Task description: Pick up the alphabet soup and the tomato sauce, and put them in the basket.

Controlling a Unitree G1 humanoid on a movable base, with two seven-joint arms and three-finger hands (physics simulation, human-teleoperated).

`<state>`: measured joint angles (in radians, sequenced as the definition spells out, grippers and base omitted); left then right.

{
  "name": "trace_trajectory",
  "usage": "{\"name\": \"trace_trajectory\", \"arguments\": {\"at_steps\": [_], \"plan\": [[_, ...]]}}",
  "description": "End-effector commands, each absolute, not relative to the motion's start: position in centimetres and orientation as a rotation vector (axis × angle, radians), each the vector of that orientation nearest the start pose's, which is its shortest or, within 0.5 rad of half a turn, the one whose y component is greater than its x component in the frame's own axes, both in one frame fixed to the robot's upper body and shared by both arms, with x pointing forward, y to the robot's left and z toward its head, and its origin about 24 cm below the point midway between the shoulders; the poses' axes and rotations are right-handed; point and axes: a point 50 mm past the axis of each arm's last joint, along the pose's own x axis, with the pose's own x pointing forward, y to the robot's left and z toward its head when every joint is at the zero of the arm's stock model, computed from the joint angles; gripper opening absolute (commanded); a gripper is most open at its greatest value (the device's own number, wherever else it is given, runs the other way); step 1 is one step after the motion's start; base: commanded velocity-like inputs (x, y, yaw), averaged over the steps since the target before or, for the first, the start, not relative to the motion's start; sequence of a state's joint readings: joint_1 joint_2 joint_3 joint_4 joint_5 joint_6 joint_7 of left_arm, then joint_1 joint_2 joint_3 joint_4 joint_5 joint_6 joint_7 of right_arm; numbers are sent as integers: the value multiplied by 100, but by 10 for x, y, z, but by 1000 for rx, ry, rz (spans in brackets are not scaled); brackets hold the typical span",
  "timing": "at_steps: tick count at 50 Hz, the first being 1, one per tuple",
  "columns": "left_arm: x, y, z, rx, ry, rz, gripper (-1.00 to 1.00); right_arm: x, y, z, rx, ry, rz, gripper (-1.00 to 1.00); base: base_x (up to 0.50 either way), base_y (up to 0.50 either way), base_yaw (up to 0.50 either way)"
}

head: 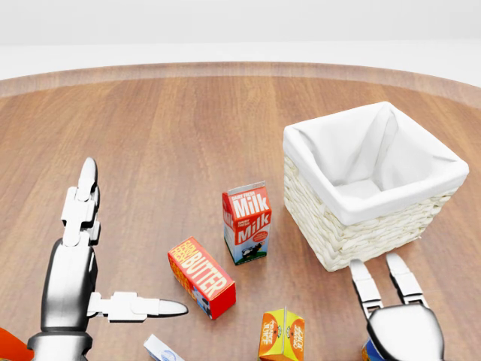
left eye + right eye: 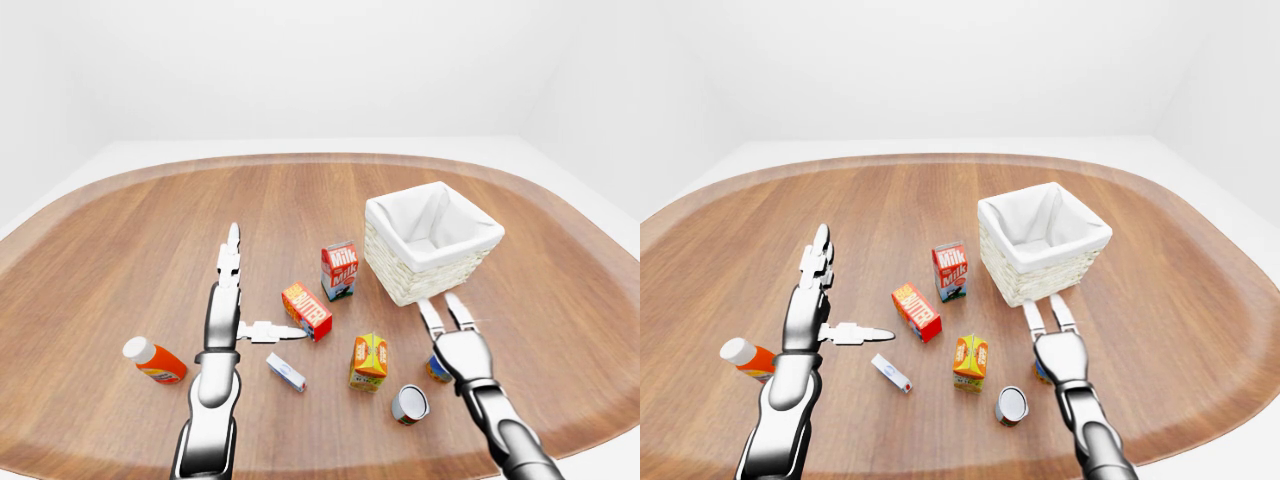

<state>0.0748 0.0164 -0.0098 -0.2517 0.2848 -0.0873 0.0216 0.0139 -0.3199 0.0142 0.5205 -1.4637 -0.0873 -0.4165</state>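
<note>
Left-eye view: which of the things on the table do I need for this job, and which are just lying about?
For the job:
- basket
- can lying on its side
- can partly hidden under the right hand; labels unreadable, so which is soup or sauce I cannot tell

Lying about:
- milk carton
- butter box
- orange juice carton
- orange bottle
- small white box

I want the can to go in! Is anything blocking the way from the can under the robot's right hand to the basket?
Nothing visible does. The can sits under the right hand, and bare wooden table lies between it and the basket. The milk carton stands off to the left.
</note>
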Motion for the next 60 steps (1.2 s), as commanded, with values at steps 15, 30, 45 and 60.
{"name": "trace_trajectory", "arguments": {"at_steps": [15, 30, 45, 60], "plan": [[237, 154, 90, 280, -262, 50, 100, 221, -229, -53, -1757, 81, 154, 100, 0, 0, 0], [236, 153, 91, 281, -268, 48, 100, 218, -225, -66, -1764, 77, 197, 100, 0, 0, 0], [236, 153, 89, 282, -259, 46, 100, 216, -223, -74, -1768, 101, 244, 100, 0, 0, 0], [237, 154, 89, 282, -257, 46, 100, 215, -228, -82, -1781, 153, 289, 94, 0, 0, 0]]}}
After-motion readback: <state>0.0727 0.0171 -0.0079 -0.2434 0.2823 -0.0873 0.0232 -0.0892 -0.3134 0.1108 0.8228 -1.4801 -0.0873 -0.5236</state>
